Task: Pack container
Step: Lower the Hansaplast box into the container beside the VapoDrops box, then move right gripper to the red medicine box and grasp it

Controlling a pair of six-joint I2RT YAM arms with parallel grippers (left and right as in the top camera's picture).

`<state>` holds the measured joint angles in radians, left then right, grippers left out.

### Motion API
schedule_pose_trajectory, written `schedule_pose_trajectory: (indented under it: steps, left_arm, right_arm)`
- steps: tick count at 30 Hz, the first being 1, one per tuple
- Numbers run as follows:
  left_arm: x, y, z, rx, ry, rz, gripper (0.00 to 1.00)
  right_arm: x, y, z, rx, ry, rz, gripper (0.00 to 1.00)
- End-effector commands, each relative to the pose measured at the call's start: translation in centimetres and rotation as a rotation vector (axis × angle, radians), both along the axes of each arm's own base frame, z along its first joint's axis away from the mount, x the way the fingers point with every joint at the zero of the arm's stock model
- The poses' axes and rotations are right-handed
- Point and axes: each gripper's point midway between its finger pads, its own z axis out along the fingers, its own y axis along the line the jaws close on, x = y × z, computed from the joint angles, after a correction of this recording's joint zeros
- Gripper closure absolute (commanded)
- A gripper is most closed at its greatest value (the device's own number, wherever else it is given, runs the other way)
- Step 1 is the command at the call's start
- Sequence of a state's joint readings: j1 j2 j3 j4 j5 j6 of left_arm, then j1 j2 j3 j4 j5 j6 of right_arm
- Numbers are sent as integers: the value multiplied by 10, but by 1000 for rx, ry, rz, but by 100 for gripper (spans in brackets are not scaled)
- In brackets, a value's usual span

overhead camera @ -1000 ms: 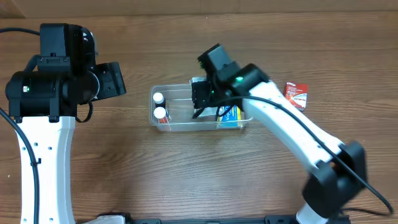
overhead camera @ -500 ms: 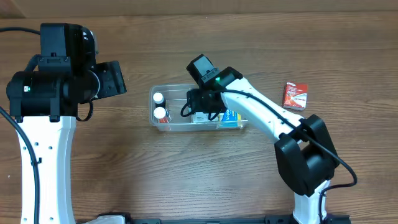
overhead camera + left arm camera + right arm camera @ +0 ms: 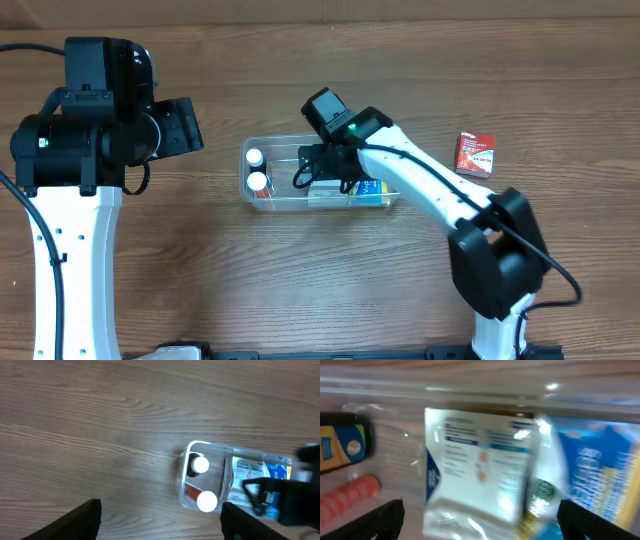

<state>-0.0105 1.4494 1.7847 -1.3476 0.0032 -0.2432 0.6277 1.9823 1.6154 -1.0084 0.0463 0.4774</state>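
The clear container (image 3: 280, 141) lies at the table's middle. Two white-capped bottles (image 3: 256, 170) stand at its left end, a white box (image 3: 325, 192) lies in its middle, and a blue box (image 3: 375, 190) is at its right end. My right gripper (image 3: 328, 168) hangs inside it over the white box (image 3: 480, 470). The right gripper (image 3: 485, 520) is open, with its fingers wide of the box's sides. The left gripper (image 3: 162, 522) is open and empty. It is high above bare wood left of the container (image 3: 187, 455).
A red box (image 3: 476, 153) lies on the table right of the container. My left arm (image 3: 100, 130) stands at the far left. In the right wrist view a dark bottle with a yellow label (image 3: 340, 445) and a red bottle (image 3: 350, 497) lie left of the white box.
The right arm swung left along the container and lowered. Its gripper went from shut to wide open, letting go of the white box. The left arm did not move.
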Motion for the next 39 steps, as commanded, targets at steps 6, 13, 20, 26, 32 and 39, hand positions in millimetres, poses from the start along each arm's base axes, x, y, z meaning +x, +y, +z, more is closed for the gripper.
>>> schedule_pose_trajectory:
  steps: [6,13,20,26,32,39]
  left_arm:
    - [0,4,-4,17,10,2,22]
    - [0,4,-4,17,9,2,22]
    - [0,4,-4,17,9,2,22]
    - [0,4,-4,17,10,2,22]
    - [0,4,-4,17,10,2,22]
    - [0,4,-4,18,10,2,22]
  right_arm:
    - [63,-175,172,-57,-402,-360,0]
    - [65,-278,82,-57,-105,-417,0]
    - [60,-287,0,-98,122,-349,0]
    - [54,-287,-42,-109,228,-344,0]
    - [48,-286,-67,-115,290,-340,0]
    - [40,-286,-88,-121,352,-337,0]
